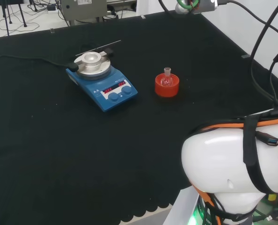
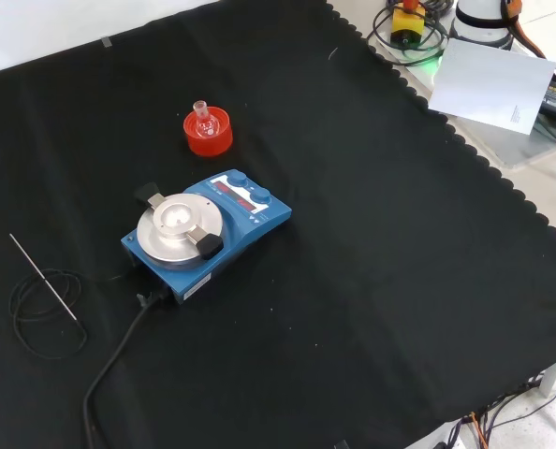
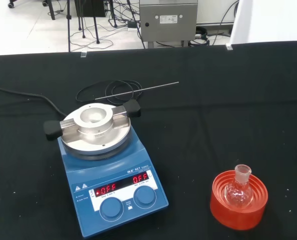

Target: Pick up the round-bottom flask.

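Note:
A small clear round-bottom flask (image 1: 167, 77) (image 2: 203, 116) (image 3: 239, 190) stands upright, neck up, in a red ribbed ring stand (image 1: 167, 86) (image 2: 209, 133) (image 3: 238, 201) on the black cloth. Nothing touches the flask or its stand. In the head view the stand sits near the middle of the bench, with the arm's white links at the lower right.
A blue hotplate stirrer (image 1: 102, 79) (image 2: 206, 231) (image 3: 106, 167) with a metal block on top stands beside the red stand. Its black cable (image 2: 119, 355) trails off. A thin metal probe with coiled wire (image 2: 46, 292) (image 3: 136, 90) lies beyond it. White paper (image 2: 491, 86) rests off the cloth's edge.

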### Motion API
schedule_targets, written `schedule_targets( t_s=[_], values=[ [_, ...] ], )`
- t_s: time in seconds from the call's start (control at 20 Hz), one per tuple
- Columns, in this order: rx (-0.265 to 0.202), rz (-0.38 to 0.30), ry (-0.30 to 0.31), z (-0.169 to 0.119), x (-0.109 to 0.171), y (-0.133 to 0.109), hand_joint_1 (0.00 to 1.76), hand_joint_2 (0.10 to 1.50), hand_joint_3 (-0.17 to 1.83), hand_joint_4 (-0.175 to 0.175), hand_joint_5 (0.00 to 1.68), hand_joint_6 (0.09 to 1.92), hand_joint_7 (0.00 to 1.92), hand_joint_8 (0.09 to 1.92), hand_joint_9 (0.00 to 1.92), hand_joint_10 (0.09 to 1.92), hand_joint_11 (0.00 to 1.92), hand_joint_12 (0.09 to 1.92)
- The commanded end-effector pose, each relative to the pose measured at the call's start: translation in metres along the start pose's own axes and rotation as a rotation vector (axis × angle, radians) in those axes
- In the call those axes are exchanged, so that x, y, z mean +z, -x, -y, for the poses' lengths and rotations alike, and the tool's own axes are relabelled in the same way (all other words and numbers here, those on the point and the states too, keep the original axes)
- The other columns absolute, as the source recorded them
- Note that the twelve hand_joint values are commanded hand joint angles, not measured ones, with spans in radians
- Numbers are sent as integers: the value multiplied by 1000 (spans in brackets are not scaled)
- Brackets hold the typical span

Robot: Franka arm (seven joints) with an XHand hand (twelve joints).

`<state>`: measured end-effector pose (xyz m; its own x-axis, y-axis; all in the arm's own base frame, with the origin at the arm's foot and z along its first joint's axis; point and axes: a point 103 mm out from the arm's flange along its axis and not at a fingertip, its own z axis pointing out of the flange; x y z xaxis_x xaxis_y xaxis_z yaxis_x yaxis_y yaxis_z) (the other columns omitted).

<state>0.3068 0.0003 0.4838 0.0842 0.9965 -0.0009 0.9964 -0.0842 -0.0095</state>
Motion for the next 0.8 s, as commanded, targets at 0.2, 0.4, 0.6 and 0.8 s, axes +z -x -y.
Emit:
schedule_targets(
  t_s=[0.2, 0.4, 0.6, 0.8],
  values=[
    [1, 9, 5, -2, 3, 2, 39, 1445, -44, -7, 227, 87, 40, 531, 171, 643, 34, 1030],
    [3, 8, 6, -7, 4, 3, 12, 1449, -42, -7, 229, 87, 13, 505, 142, 627, 0, 1015],
    [19, 6, -5, -17, 12, 9, 29, 1442, -44, -6, 233, 87, 19, 491, 143, 621, 0, 1009],
    [50, -15, -22, -32, 27, 19, 82, 1420, -54, -6, 234, 87, 28, 467, 147, 612, 0, 1003]
  ],
)
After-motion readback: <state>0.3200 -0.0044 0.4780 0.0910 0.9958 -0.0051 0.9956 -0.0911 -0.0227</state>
